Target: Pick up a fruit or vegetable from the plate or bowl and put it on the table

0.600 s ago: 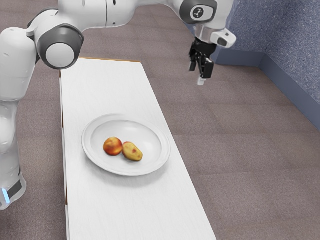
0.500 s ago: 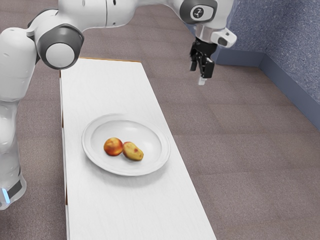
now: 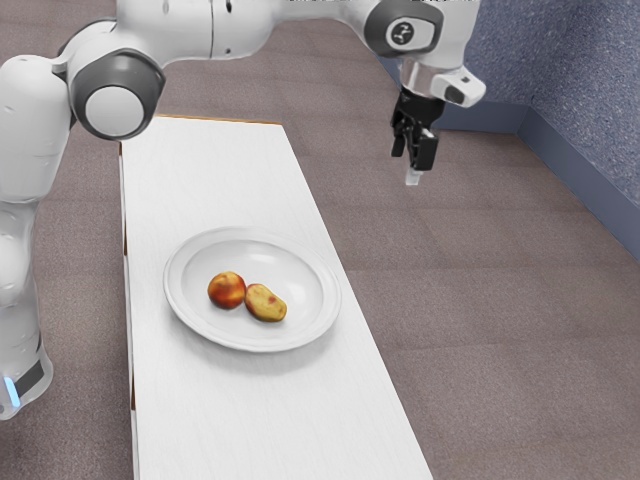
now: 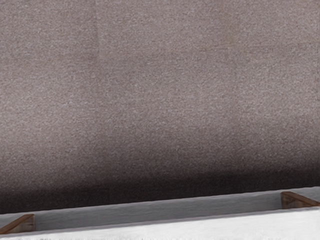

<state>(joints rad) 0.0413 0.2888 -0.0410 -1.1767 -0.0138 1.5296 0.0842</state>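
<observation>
One reddish fruit (image 3: 227, 290) and one yellow piece (image 3: 266, 303) share one plate (image 3: 292, 268) — one gripper (image 3: 412, 163) holds nothing, two fingers (image 3: 425, 153) apart.

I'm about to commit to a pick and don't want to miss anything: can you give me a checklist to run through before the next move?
1. Fruit or vegetable available on the plate: ok, an orange-red fruit and a yellow piece lie there.
2. Plate resting on the table: ok, though its rim comes near the long edge.
3. Gripper over the plate: not ok, it hangs off toward the exterior view's right, with floor in the wrist view.
4. Wide gap between the two pieces: not ok, they lie close side by side.
5. Gripper opened for the grasp: cannot tell.
</observation>
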